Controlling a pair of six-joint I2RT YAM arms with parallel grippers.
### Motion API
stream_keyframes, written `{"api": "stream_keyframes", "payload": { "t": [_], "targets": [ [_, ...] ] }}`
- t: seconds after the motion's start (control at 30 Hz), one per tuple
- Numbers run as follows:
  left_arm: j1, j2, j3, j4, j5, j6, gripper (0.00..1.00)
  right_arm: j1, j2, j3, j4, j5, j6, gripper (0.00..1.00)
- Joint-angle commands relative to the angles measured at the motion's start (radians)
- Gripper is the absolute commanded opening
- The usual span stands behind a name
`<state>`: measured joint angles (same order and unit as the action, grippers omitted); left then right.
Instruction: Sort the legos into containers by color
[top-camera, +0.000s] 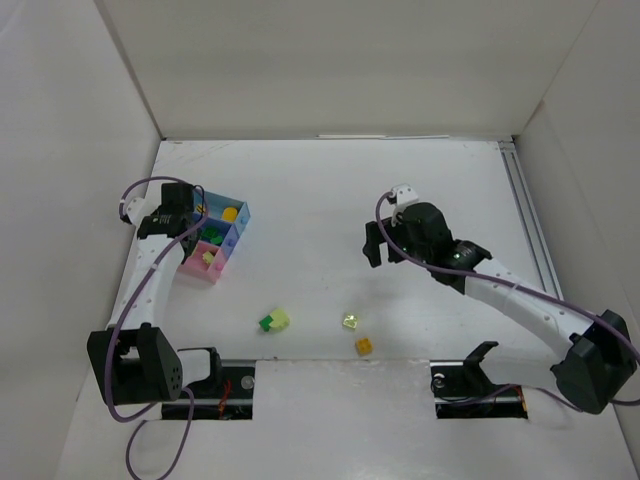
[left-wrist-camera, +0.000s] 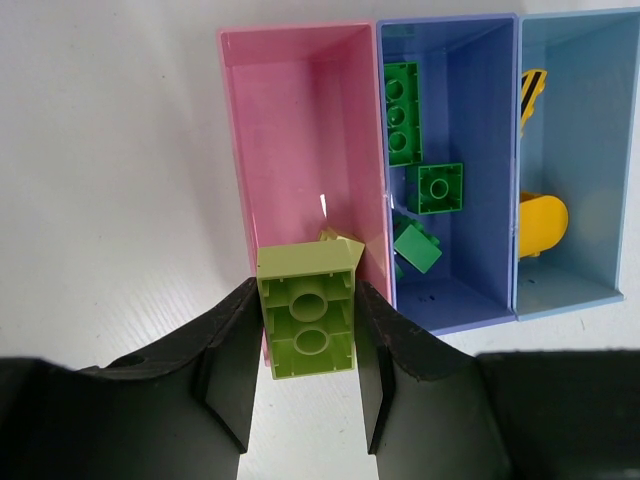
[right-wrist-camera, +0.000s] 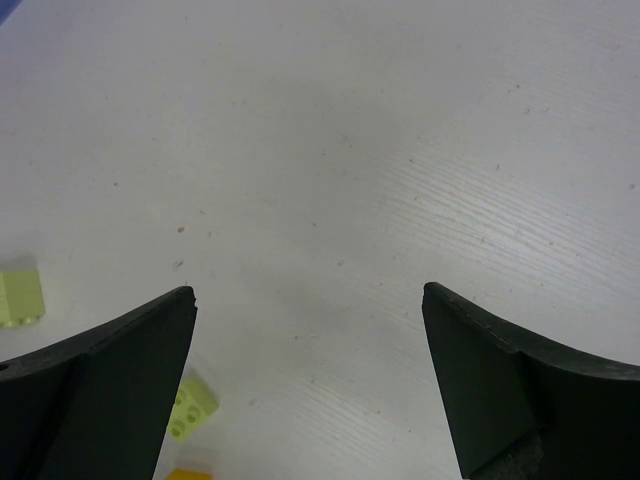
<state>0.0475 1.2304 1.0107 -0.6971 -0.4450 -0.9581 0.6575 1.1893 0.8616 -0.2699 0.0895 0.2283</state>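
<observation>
Legos are partly sorted: dark green bricks (left-wrist-camera: 403, 110) lie in the darker blue tray (left-wrist-camera: 480, 270). The left gripper (left-wrist-camera: 305, 290) is clamped on a pale yellow-green brick (left-wrist-camera: 308, 318), low in the centre of the left wrist view, above the lower end wall of the pink tray (left-wrist-camera: 300, 120). For a good drop, I think it should first go further over the pink floor, then open low. The right gripper (right-wrist-camera: 308, 292) hangs over the table (right-wrist-camera: 350, 150), jaws wide apart, holding nothing.
</observation>
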Motion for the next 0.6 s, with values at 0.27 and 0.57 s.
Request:
{"api": "stream_keyframes", "payload": {
  "t": [0.27,0.57],
  "targets": [
    [0.006,-0.011,0.003,-0.018,-0.031,-0.025,0.33,-0.018,-0.056,-0.004,0.024,0.016,0.006,1.00],
    [0.015,0.038,0.003,0.086,-0.041,-0.015,0.37,-0.027,-0.047,-0.004,0.024,0.016,0.006,1.00]
  ]
}}
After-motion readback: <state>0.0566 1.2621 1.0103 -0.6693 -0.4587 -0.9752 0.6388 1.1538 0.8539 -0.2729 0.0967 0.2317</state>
